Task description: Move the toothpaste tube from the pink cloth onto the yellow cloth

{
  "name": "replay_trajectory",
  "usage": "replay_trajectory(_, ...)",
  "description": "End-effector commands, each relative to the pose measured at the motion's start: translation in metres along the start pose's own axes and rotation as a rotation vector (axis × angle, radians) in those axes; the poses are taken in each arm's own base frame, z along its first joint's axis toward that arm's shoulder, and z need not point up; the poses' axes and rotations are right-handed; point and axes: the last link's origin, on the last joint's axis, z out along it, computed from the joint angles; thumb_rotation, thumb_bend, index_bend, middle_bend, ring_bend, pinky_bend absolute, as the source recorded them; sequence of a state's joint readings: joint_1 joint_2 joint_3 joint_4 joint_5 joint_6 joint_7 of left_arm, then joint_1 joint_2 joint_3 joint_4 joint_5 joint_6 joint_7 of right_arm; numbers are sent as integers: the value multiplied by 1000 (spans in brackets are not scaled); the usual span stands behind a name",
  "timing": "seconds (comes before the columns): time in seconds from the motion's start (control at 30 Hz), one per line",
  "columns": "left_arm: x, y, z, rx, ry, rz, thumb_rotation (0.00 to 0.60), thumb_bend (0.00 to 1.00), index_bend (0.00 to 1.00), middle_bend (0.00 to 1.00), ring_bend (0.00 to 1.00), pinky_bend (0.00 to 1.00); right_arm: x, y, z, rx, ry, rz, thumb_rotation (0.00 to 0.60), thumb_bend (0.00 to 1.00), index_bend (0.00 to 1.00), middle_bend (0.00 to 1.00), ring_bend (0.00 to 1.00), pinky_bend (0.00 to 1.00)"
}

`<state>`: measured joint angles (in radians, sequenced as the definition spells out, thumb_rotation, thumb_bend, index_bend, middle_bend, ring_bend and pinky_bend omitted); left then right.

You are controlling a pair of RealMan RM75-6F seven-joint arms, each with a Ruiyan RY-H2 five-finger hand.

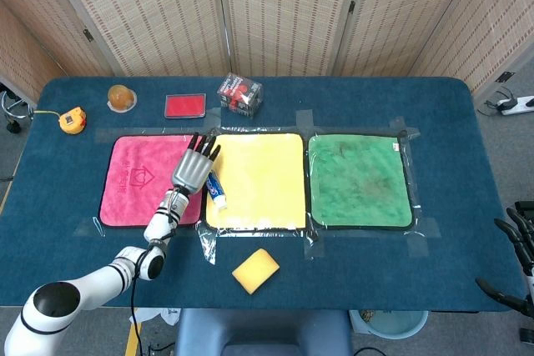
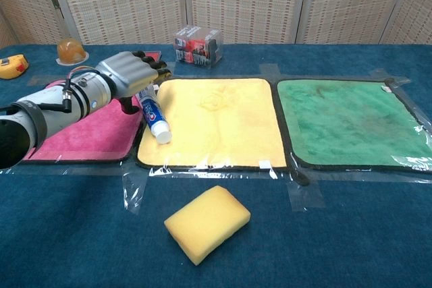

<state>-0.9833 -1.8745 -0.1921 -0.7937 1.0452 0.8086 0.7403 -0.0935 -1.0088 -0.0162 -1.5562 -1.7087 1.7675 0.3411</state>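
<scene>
The white and blue toothpaste tube (image 1: 215, 189) (image 2: 155, 116) lies along the left edge of the yellow cloth (image 1: 260, 179) (image 2: 219, 123), cap toward the front. Its tail end reaches the dark seam next to the pink cloth (image 1: 138, 181) (image 2: 81, 129). My left hand (image 1: 193, 168) (image 2: 131, 75) hovers over the pink cloth's right edge, just left of the tube's tail, and holds nothing. Whether it touches the tube is unclear. My right hand (image 1: 516, 239) shows only at the far right edge of the head view, off the table, fingers apart.
A yellow sponge (image 1: 255, 270) (image 2: 207, 222) lies in front of the yellow cloth. A green cloth (image 1: 360, 181) (image 2: 354, 123) is to the right. At the back stand a clear box (image 1: 240, 95), a red flat case (image 1: 184, 105), an orange object (image 1: 122, 97) and a yellow tape measure (image 1: 73, 119).
</scene>
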Motion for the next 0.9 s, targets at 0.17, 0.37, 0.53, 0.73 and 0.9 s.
replay_trajectory(0.17,10,18,2,-32,25,-5,600,368,0,25,0,5,2,0,-1,6,12,2,600,151,98,61,77,0)
replay_trajectory(0.37,23,35,4,-58,53,-12,600,368,0,25,0,5,2,1,-2,6,16,3,600,151,98,61,77,0)
replay_trajectory(0.53,34,47,7,-77,72,-16,600,368,0,25,0,5,3,3,-4,-1,19,4,600,150,98,61,77,0)
replay_trajectory(0.73,43,60,9,-95,82,-19,600,368,0,25,0,5,4,6,-6,-11,21,6,600,151,98,61,76,0)
replay_trajectory(0.9,50,69,10,-106,92,-23,600,368,0,25,0,5,4,7,-7,-14,22,6,600,151,98,61,77,0)
